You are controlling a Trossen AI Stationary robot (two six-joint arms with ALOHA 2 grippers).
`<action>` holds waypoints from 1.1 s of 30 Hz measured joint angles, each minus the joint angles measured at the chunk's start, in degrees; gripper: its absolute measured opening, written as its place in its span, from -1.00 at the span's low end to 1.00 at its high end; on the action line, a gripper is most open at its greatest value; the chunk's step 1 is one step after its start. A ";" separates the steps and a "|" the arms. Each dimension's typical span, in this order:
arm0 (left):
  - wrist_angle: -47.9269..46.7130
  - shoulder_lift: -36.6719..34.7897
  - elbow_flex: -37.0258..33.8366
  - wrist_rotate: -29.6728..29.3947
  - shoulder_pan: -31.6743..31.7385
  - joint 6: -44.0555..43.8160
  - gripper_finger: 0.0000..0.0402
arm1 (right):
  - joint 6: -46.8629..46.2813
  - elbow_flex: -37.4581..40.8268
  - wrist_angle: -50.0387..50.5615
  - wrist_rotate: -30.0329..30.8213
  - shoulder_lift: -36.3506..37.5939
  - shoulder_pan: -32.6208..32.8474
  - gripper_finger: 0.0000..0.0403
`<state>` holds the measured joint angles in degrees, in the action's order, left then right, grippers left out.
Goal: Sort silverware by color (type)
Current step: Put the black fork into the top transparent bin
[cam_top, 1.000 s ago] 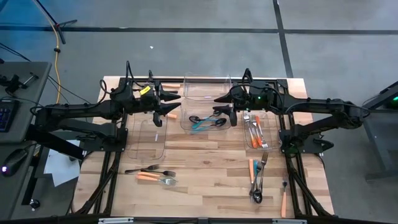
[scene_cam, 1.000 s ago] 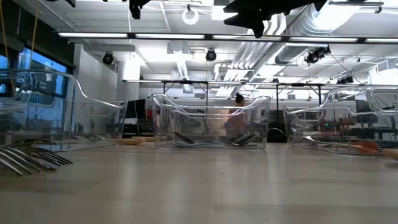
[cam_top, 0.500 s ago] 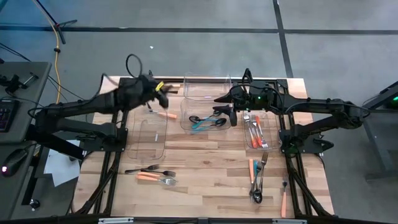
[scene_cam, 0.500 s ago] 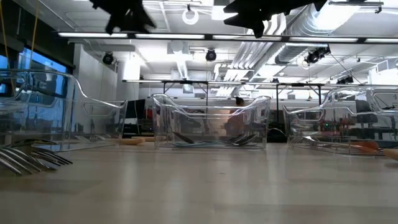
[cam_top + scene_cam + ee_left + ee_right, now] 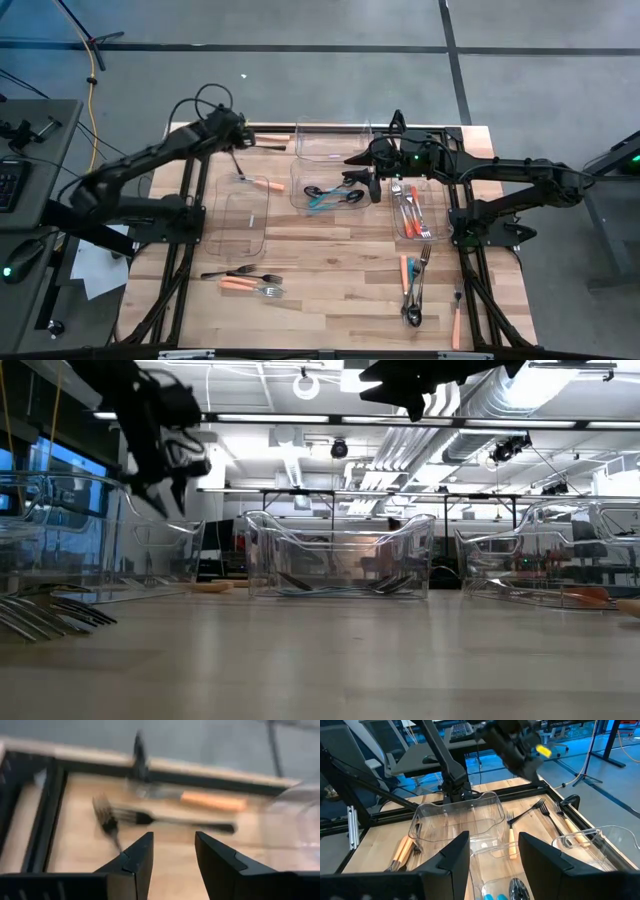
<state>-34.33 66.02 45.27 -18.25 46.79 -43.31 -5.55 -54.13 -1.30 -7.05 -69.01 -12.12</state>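
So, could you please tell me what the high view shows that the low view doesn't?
Only the high view: the loose silverware on the table's near right, and both arms along their full length. Only the low view: the ceiling lights of the room behind the table. Both: the middle bin, the left gripper at the table's far left, and the right gripper raised by the middle bin.

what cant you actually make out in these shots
- Left wrist view: motion blur; black fork and orange-handled piece lack detail.
- Low view: middle bin contents smeared through clear plastic.
- High view: left gripper fingers too small to read.
- Right wrist view: right gripper fingers cover the bin below.
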 joint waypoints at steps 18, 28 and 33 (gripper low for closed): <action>0.97 17.54 -0.65 13.13 11.38 -11.00 -0.34 | -1.96 0.00 1.68 0.02 -0.02 0.00 -0.24; 1.16 20.92 -0.65 11.43 11.32 -14.15 -0.34 | -1.94 0.00 2.90 0.00 -0.04 0.00 -0.24; 1.10 21.48 -0.65 10.38 11.32 -15.11 -0.34 | -1.94 0.00 2.95 0.01 -0.04 0.00 -0.24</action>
<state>-33.23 87.50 44.62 -7.87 58.11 -58.43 -7.49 -54.13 1.65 -7.04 -69.06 -12.12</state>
